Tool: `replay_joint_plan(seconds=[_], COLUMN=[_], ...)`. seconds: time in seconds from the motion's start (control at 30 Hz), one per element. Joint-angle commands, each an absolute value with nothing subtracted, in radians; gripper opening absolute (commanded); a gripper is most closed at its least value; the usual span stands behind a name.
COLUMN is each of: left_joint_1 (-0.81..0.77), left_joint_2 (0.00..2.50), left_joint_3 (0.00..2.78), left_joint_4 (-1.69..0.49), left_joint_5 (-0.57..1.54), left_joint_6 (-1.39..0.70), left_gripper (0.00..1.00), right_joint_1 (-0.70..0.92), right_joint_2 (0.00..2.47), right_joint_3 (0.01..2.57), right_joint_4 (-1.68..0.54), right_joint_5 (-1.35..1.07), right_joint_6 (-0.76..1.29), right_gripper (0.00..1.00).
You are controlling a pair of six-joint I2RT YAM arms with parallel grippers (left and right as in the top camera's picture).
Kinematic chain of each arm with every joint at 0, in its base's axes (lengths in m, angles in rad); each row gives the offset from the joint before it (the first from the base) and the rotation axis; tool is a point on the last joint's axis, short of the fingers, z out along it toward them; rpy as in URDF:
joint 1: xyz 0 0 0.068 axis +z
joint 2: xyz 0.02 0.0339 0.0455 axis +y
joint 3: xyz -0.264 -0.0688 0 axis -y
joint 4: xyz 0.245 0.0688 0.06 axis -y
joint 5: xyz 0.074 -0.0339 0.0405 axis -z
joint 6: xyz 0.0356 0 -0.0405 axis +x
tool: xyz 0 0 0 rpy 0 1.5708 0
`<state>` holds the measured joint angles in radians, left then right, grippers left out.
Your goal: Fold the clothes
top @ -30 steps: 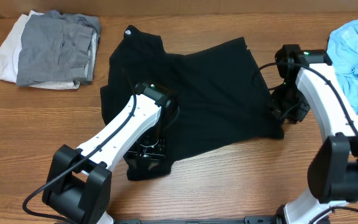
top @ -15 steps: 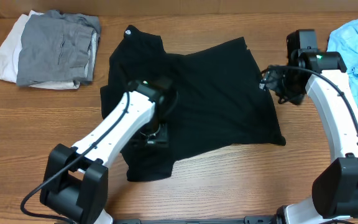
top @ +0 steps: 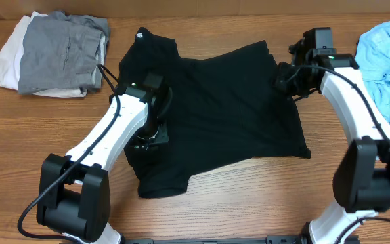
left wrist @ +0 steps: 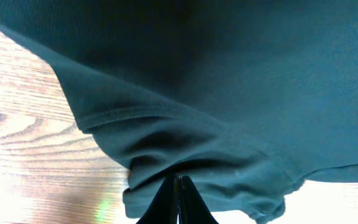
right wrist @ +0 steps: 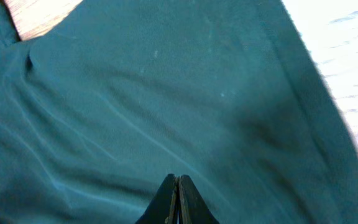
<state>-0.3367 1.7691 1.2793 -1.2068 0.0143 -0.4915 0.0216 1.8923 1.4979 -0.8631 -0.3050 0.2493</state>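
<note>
left gripper point(top: 147, 139): fingers are pressing together into one thin line in the left wrist view; cannot tell if any cloth is pinched between them
left gripper position: is sitting over the left part of the black shirt point(top: 229, 102), tips pointing at a bunched hem fold
right gripper point(top: 284, 78): fingers are closing flat against each other in the right wrist view, tips are hovering above the fabric; cannot tell if cloth is caught
right gripper position: is hanging at the shirt's upper right edge
black shirt: is lying spread and wrinkled on the table point(top: 249, 196), between the two grippers, most of its body stretching from the left gripper across to the right one
white logo point(top: 141, 36): is showing on the shirt's far corner, beyond the left gripper
grey garment point(top: 63, 51): is lying folded, well apart from the left gripper on its outer far side
white garment point(top: 5, 61): is lying under the grey one, sticking out on the side away from the left gripper
light blue garment point(top: 388, 61): is lying crumpled near the right gripper on its outer side, apart from the black shirt
table in wrist views: wood is showing past the hem, beside the left fingertips
</note>
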Motion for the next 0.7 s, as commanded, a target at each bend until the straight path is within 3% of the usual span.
replay_joint_plan(seconds=[0.0,0.5,0.67], left_joint_1=[-0.339,-0.339,-0.339], left_joint_2=[1.78,1.78,1.78], left_joint_3=[1.226,1.092,1.069], left_joint_4=[-1.187,-1.066,-1.046], left_joint_5=[0.019,0.06,0.079], left_joint_6=[-0.488,-0.506,-0.506], left_gripper=[0.04,0.04,0.04], right_joint_1=[0.032,0.033,0.033], right_joint_2=[1.939,2.101,2.132], right_joint_3=[1.511,1.511,1.511], right_joint_4=[-0.829,-0.773,-0.763], right_joint_5=[-0.36,-0.345,-0.235], right_joint_6=[0.236,0.243,0.289], right_gripper=[0.04,0.04,0.04])
